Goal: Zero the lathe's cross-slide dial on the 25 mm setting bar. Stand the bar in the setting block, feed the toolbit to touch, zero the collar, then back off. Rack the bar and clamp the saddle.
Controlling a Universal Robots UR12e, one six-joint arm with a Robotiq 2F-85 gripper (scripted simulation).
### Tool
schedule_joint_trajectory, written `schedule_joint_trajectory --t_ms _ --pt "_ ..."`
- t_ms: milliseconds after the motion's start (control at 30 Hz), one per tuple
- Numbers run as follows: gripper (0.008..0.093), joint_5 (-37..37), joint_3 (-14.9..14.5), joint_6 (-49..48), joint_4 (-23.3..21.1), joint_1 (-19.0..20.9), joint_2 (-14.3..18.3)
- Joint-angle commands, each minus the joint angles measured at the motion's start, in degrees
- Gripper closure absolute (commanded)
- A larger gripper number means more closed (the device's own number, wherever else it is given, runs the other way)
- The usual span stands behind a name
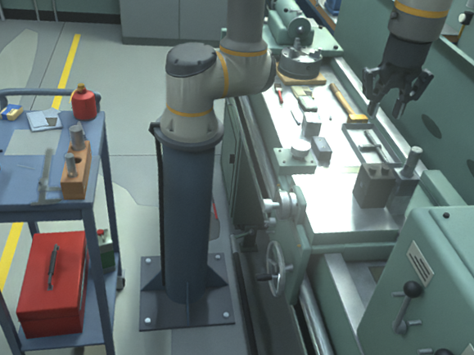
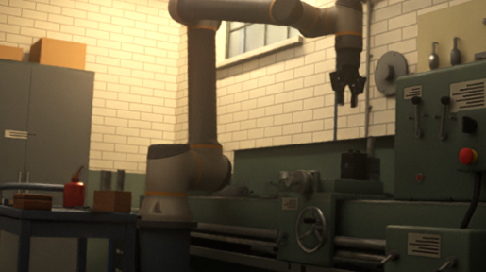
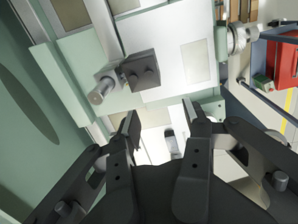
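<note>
On the lathe's cross-slide, the steel setting bar [image 1: 412,160] stands upright in its grey setting block [image 1: 404,185], right beside the dark tool post [image 1: 373,185]. The wrist camera looks down on the bar's round top [image 3: 99,92] and the tool post [image 3: 141,70]. The cross-slide dial and handle [image 1: 283,204] sit on the saddle's front face, above the carriage handwheel [image 1: 275,269]. My gripper [image 1: 385,110] hangs high above the bed, behind and above the bar. It is open and holds nothing.
Behind the work a green splash guard runs along the lathe's rear. A hammer [image 1: 346,104], a chuck [image 1: 299,61] and small blocks lie on the bed. The headstock [image 1: 451,290] rises on the right. A blue cart [image 1: 32,163] with a wooden rack [image 1: 76,167] stands left.
</note>
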Motion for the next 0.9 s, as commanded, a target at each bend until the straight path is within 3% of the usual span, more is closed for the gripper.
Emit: schedule_joint_trajectory --t_ms 0,300,567,867 --pt "0.0484 0.0 0.6 -1.2 0.1 -1.2 -0.7" --pt "0.0484 0.0 5.7 -15.1 1.1 -15.2 -6.9" --pt "0.0484 0.0 7.8 -27.3 1.8 -27.4 -9.7" --pt "0.0484 0.0 8.2 -34.3 1.9 -34.2 -10.2"
